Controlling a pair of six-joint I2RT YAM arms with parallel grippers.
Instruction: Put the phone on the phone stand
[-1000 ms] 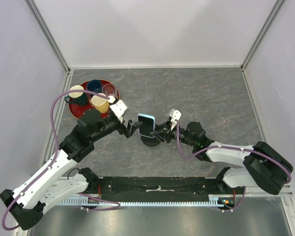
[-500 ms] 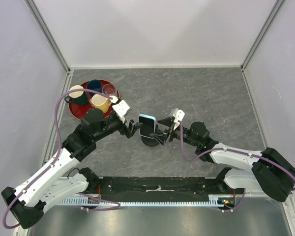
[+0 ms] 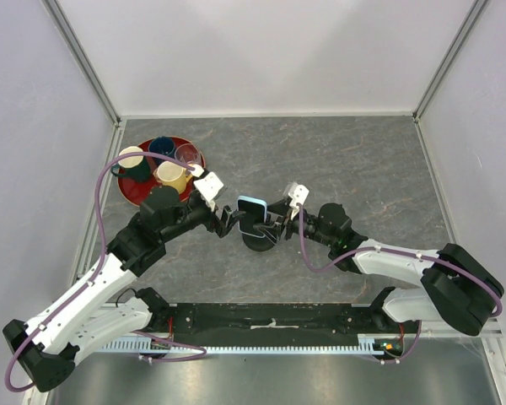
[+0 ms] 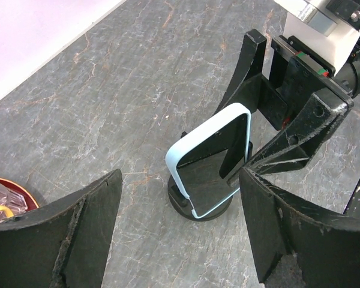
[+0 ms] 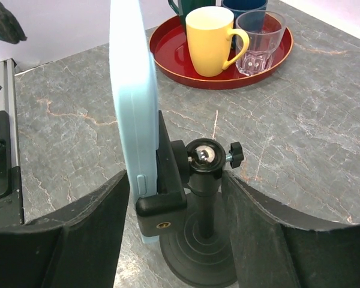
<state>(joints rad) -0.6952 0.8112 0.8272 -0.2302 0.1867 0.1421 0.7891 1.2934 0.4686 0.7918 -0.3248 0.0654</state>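
Left gripper (image 4: 180, 174) hangs with its jaws apart, facing the screen of the phone (image 4: 213, 162). The right gripper (image 5: 175, 180) is spread either side of the phone stand (image 5: 205, 180), whose clamp holds the phone upright at mid-bench (image 3: 363, 160). A red tray (image 5: 166, 43) of mugs (image 5: 211, 39) crowds the far-left corner. The right arm (image 3: 379, 257) has edged in since half a second ago; the phone is unmoved. Open bench runs to the far and right edges.

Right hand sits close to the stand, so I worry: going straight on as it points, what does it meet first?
Likely the phone stand, whose post rises inside the open right hand.
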